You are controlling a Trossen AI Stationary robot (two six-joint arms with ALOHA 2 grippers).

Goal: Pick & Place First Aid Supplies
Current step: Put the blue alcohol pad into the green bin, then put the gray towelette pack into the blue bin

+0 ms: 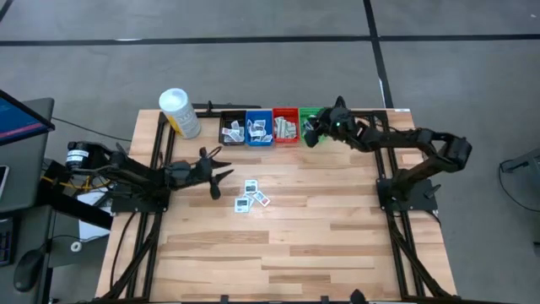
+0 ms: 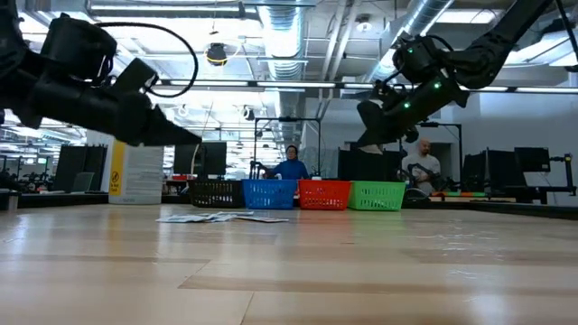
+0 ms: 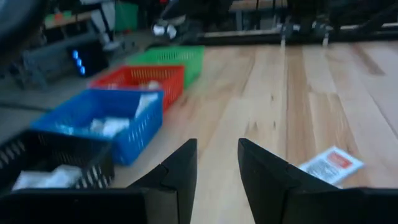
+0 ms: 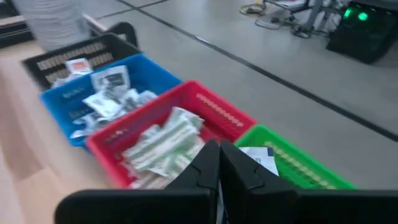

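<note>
Packets (image 1: 251,196) lie loose; red bin's (image 4: 205,112) show.

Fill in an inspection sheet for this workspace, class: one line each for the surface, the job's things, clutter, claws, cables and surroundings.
Surface: wooden table, mostly bare.
Job's things: loose packets near the table's middle; more packets in the black bin, blue bin and red bin; one white packet in the right claw.
Clutter: yellow white-capped container at the back left corner.
Claws: left claw open, beside the loose packets; right claw shut, over the green bin.
Cables: bundle at the left arm's base.
Surroundings: two people beyond the table in the low view; grey floor.
</note>
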